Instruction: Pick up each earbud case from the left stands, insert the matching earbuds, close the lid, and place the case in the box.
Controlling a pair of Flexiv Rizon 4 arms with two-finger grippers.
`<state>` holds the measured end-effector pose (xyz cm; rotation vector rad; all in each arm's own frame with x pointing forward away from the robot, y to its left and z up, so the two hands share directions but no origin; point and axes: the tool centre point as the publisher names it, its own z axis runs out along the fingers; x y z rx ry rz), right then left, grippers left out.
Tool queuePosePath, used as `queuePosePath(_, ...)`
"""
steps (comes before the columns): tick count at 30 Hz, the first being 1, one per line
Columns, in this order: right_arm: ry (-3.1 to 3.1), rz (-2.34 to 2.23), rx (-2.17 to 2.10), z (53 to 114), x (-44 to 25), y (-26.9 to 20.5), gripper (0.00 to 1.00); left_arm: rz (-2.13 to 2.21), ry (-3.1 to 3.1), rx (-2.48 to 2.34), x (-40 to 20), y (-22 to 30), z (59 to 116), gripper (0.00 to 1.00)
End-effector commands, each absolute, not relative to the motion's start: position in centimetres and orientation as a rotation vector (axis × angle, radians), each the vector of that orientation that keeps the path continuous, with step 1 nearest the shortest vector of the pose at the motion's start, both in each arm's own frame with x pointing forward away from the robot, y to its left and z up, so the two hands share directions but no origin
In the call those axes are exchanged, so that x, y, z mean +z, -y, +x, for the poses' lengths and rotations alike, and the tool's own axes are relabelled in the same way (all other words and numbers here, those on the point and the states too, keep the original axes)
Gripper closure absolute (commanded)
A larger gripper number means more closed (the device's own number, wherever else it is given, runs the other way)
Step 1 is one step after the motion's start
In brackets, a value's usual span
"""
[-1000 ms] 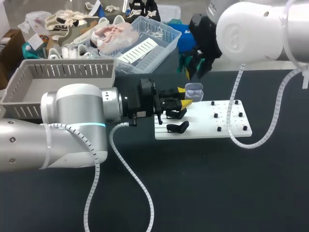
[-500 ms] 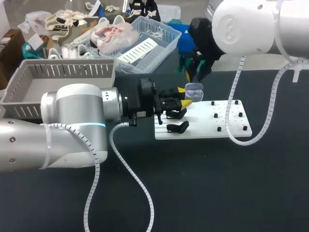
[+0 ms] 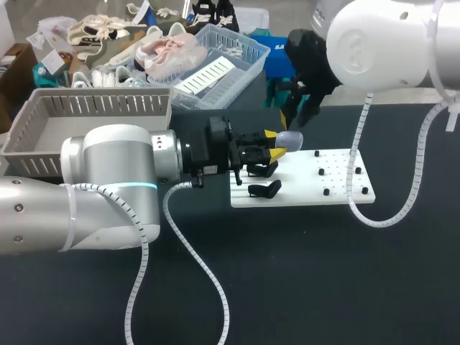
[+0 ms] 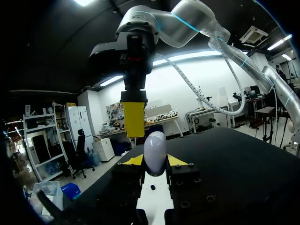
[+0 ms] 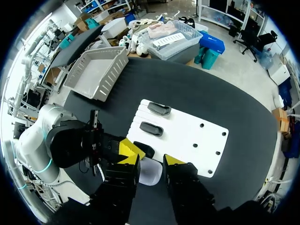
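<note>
A lavender earbud case [image 3: 290, 138], lid down, is held over the near left part of the white stand board [image 3: 338, 190]. My left gripper [image 3: 274, 143] is shut on it from the side. In the left wrist view the case [image 4: 155, 147] stands upright between the yellow tips. My right gripper [image 3: 295, 118] hangs just above the case, open, with nothing between its fingers. From the right wrist the case [image 5: 149, 172] shows under the gap of that gripper [image 5: 151, 161]. The grey box [image 3: 86, 122] sits at the table's far left.
Three black stands [image 3: 264, 190] [image 3: 262, 169] remain on the board's left part, and small black pegs [image 3: 357, 171] dot its right part. My left arm [image 3: 115, 180] stretches across the table's left half. Bare dark tabletop [image 3: 302, 273] lies in front of the board.
The case's raised lid is now down. My right gripper came down and a little to the right over the case. The left arm kept still.
</note>
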<state>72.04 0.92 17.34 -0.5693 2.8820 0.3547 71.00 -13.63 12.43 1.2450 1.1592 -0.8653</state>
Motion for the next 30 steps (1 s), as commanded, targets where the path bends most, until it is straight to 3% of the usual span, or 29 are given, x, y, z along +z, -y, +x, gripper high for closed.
queuePosePath(1,-2.849,-0.562,0.348,71.0,17.9,-0.8,0.7,1.241,-1.159,-0.862,12.4,13.7,71.0,1.0)
queuePosePath(21,-2.776,-0.335,0.381,68.0,18.9,3.1,0.69,1.241,-1.159,-0.862,12.4,13.7,71.0,1.0)
queuePosePath(30,-2.761,-0.235,0.431,67.2,17.7,5.1,0.68,1.197,-1.205,-0.792,12.4,10.7,72.5,1.0)
